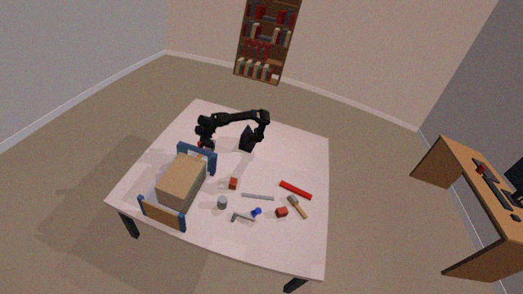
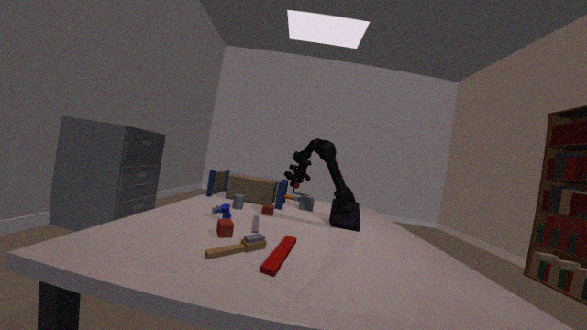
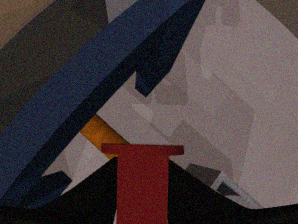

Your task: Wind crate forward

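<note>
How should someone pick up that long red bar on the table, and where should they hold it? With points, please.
Probably around the middle of the red bar [image 1: 296,190] [image 2: 279,256], coming straight down from above, with one finger along each long side. It lies flat, long and straight, so its narrow width suits a pinch, and a middle hold should balance best.
</note>
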`<state>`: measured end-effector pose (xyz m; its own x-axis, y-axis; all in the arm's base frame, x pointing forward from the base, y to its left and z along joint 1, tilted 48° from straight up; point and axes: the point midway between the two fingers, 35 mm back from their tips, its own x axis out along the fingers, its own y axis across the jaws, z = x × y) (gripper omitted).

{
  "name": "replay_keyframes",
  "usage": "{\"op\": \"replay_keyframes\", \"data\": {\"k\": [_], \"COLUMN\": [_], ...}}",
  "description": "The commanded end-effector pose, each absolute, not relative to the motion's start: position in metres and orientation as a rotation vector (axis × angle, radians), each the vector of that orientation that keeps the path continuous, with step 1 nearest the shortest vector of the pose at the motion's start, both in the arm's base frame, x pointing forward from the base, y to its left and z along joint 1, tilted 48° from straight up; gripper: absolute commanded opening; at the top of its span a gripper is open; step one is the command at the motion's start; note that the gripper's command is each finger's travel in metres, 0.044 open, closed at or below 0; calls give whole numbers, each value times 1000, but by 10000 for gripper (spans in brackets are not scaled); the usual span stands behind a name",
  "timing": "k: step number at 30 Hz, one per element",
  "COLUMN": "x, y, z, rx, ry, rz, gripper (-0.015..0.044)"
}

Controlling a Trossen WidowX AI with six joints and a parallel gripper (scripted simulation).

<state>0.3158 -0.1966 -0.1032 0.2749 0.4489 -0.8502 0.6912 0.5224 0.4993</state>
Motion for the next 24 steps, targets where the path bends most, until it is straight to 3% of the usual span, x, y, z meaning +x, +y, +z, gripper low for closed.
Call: {"op": "replay_keyframes", "data": {"k": [1,24], "x": [312,299], "y": [-185,-168], "z": [-98,-79], "rx": [1119,1120], "ry": [1373,1375], "rz": [-205,-205], "gripper": [0,0]}}
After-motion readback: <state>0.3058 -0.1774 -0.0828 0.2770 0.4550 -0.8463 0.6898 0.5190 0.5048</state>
